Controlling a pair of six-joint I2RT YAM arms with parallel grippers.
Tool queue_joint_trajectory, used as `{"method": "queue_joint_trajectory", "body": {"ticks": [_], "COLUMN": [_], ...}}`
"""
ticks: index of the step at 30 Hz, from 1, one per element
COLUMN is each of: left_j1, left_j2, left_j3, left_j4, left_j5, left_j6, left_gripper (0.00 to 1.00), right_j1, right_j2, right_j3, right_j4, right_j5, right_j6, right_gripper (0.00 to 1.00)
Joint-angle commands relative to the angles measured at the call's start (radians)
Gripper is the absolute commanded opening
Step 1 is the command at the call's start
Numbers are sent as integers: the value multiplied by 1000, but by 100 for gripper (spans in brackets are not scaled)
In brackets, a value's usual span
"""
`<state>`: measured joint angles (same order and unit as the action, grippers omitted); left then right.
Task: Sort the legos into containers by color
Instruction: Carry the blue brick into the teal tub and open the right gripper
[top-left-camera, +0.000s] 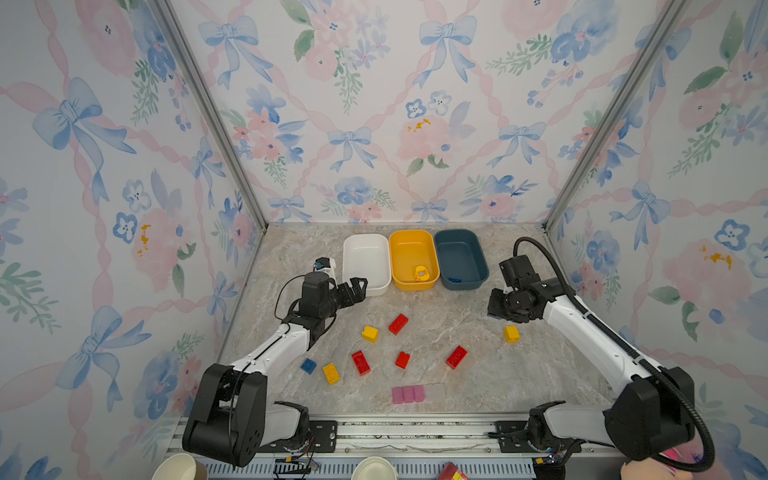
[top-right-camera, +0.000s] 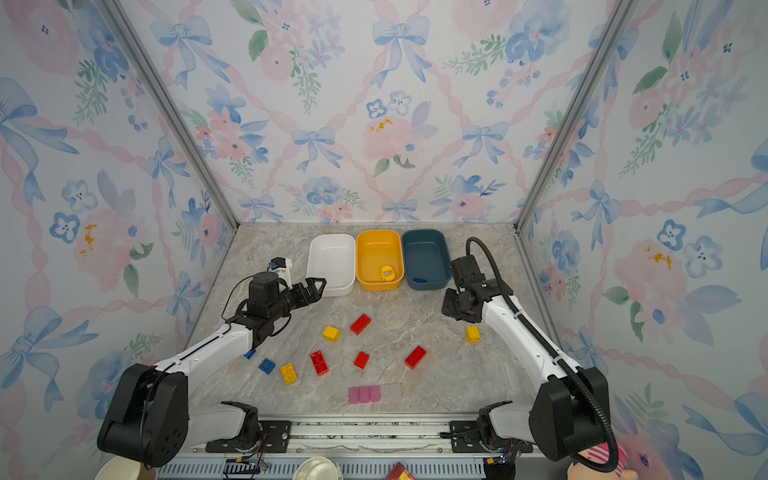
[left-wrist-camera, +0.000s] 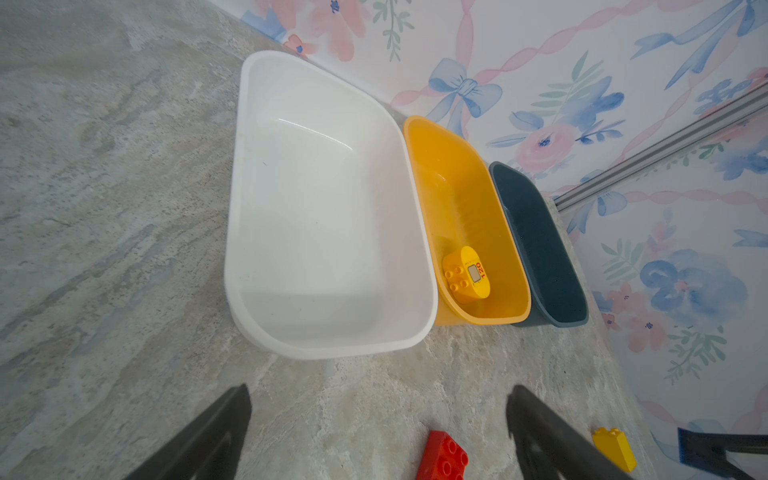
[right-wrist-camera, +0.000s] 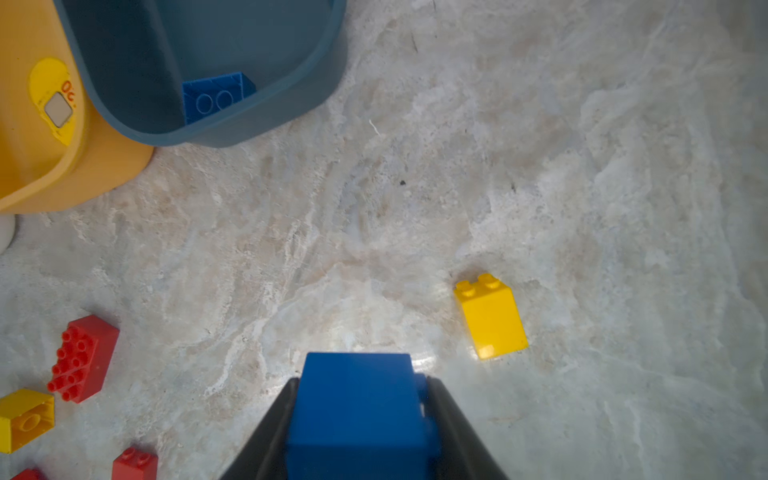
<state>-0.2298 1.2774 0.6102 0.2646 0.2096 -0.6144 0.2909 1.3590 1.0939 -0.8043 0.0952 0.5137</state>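
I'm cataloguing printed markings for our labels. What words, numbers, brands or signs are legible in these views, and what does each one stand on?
"120": red digits beside a small grey square, on the rounded yellow piece lying in the yellow-orange tub.
The right wrist view shows the same print only in part, so it is not readable there.
Red packet at the front edge: any print is too small to read.
No other text is visible.

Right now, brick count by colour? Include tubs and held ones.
Red bricks: 4, on the table.
Yellow bricks: 4, three on the table, one in the yellow tub.
Blue bricks: 4, two on the table, one in the teal tub, one in the right jaws.
Total: 12.
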Motion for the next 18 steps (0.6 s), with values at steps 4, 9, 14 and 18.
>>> {"method": "queue_joint_trajectory", "body": {"ticks": [4,9,14,18], "left_j1": [-8,-8,-8,-8], "left_j2": [-53,-71,-70,-76], "left_j3": [-32,-42,-46,-48], "left_j4": [-13,-24,-25,-24], "left_j5": [-4,-9,-11,-13], "left_j6": [-5,-5,-5,-6], "left_gripper": [98,98,98,98], "right_j1": [-2,-3,-7,-11], "right_j2": [152,266,416,539], "right_j3": [162,285,417,520], "right_j4": [48,92,130,140], "right_j5": [10,-3,-19,-41], "right_j6": [-112,-141,-160,-168], "right_gripper": [41,42,42,43]}}
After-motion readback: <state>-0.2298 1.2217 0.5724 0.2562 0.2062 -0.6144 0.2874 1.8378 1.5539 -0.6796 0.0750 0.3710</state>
